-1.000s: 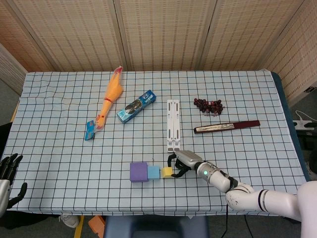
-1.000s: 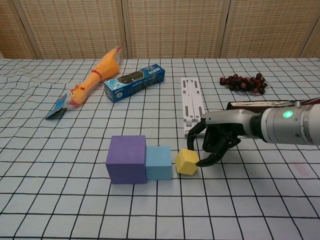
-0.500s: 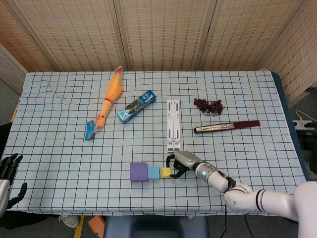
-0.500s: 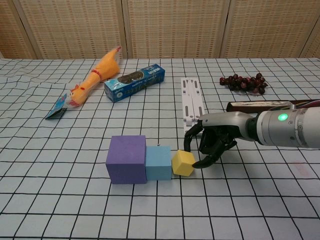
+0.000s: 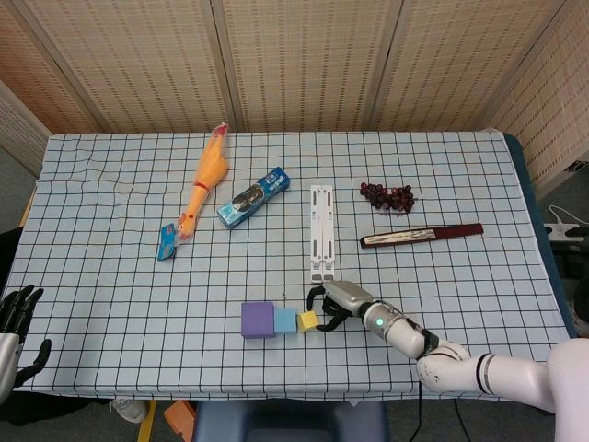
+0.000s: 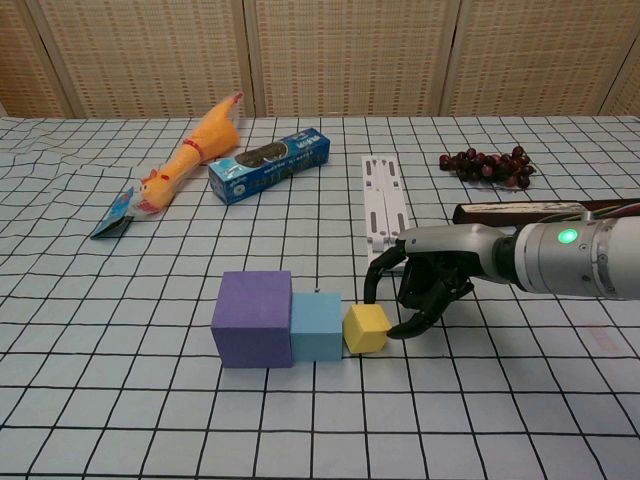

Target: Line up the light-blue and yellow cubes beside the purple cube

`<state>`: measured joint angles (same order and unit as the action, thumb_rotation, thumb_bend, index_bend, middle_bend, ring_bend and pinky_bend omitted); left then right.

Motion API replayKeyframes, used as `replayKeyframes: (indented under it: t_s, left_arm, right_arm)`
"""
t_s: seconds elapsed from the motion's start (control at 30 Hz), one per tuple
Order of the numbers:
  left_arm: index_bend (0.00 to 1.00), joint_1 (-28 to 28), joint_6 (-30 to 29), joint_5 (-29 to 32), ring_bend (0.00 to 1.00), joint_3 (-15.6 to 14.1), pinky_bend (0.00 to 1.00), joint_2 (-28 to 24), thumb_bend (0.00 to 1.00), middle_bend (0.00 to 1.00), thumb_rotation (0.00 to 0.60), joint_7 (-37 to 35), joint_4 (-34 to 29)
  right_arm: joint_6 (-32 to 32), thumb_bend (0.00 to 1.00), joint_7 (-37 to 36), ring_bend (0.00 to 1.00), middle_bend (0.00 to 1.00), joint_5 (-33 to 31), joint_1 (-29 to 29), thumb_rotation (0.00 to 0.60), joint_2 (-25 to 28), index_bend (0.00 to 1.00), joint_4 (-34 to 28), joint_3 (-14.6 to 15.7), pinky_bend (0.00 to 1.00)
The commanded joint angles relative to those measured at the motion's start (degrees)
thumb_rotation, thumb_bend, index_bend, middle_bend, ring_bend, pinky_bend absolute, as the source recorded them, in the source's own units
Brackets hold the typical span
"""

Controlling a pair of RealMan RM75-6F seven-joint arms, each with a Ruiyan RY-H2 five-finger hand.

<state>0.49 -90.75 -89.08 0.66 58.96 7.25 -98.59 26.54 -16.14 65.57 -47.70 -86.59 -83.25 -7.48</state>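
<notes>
Blue box [image 6: 270,167] bears white lettering (too small).

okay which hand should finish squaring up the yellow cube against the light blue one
Probably the right hand: its fingers already curl around the yellow cube, beside the light-blue cube. The left hand hangs off the table's near-left edge.

A rectangular table under a white cloth with a dark grid [image 5: 110,276] fills the scene. Behind it stand tan woven-cane folding screen panels [image 5: 304,60]. Grey floor [image 5: 11,175] shows at left, apparently evenly lit.
</notes>
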Motion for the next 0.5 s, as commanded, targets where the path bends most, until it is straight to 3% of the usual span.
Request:
replayKeyframes:
  t_s: [0.03,0.5]
  left_arm:
    - [0.0,0.0,0.1,0.0,0.03,0.0,0.32,0.0,0.45,0.0,0.6,0.0,0.0]
    - [0.0,-0.1,0.2,0.0,0.03,-0.1,0.32,-0.1,0.45,0.0,0.6,0.2,-0.2]
  right_arm:
    - [0.1,0.12,-0.5,1.0,0.92,0.4,0.2,0.6,0.2,0.41,-0.2,-0.1,1.0]
    - [1.6,0.06,-3.3,1.0,0.92,4.2,2.0,0.6,3.4,0.36,-3.3,-0.1,1.0]
